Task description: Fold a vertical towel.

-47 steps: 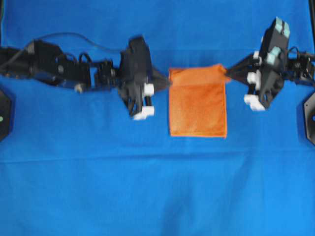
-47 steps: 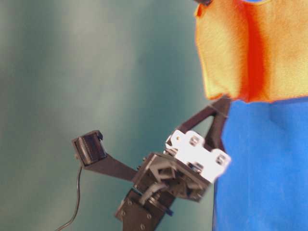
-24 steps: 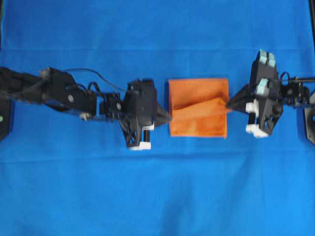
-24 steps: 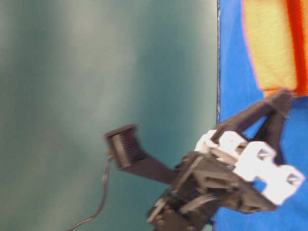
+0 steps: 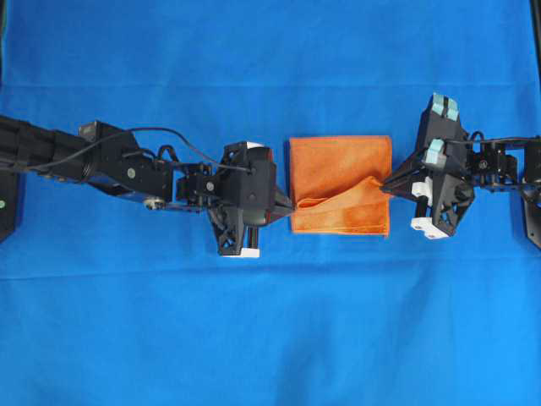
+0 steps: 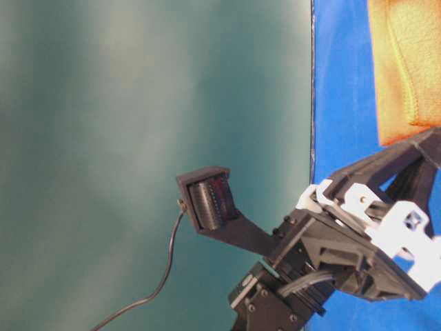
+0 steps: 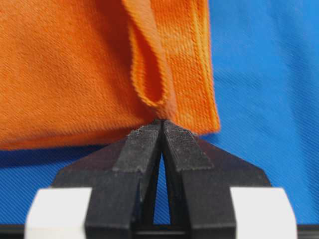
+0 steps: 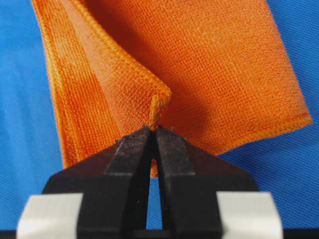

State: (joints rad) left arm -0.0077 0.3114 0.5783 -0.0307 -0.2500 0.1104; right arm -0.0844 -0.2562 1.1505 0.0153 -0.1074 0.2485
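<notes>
Towel: we see one orange towel (image 5: pixel 340 182) in the middle of one big blue sheet (image 5: pixel 270 321).
Left gripper: we see it (image 5: pixel 292 205) at 9 o'clock of the towel, pinching the towel's corner tight.
Right gripper: we see it (image 5: pixel 385 188) at 3 o'clock of the towel, pinching a folded edge tight.
Count: we count two grippers, one towel, one sheet.

Black left claw (image 5: pixel 290 205) and right claw (image 5: pixel 387 185), white finger mounts, teal clips, thin black cable (image 6: pixel 148 293), small screws
</notes>
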